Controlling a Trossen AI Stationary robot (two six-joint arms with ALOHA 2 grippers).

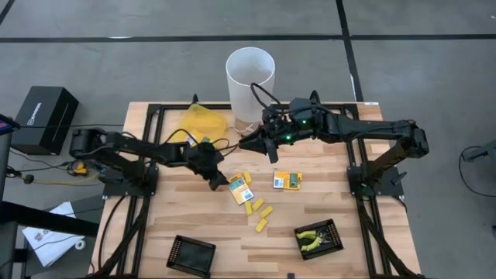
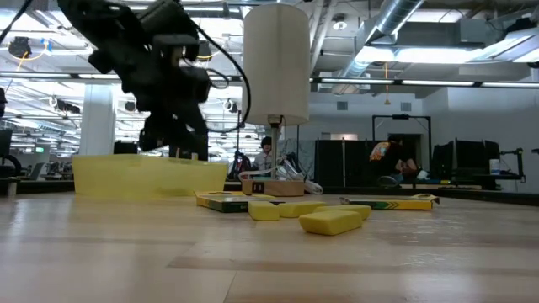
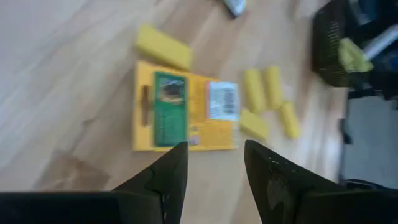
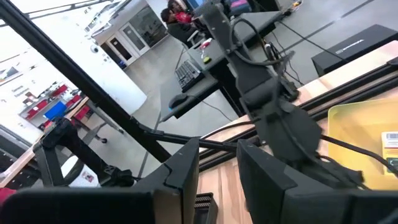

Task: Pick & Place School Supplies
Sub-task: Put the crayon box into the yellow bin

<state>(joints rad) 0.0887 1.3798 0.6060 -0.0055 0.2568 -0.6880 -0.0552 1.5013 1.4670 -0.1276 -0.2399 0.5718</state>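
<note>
Left gripper (image 1: 218, 183): held with fingers apart, empty, just beside a packet (image 1: 241, 188).
Right gripper (image 1: 246, 144): raised near the white cylinder (image 1: 249, 87), fingers apart.
Yellow pieces (image 1: 261, 215): scattered mid-table.

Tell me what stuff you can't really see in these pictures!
- Label words on the packet under the left hand: left wrist view, blurred.
- Left tray: high view, too dark to tell what it holds.
- Tool in the right tray: high view, too small for detail.
- Right hand: right wrist view, finger bases cut off by the edge.
</note>
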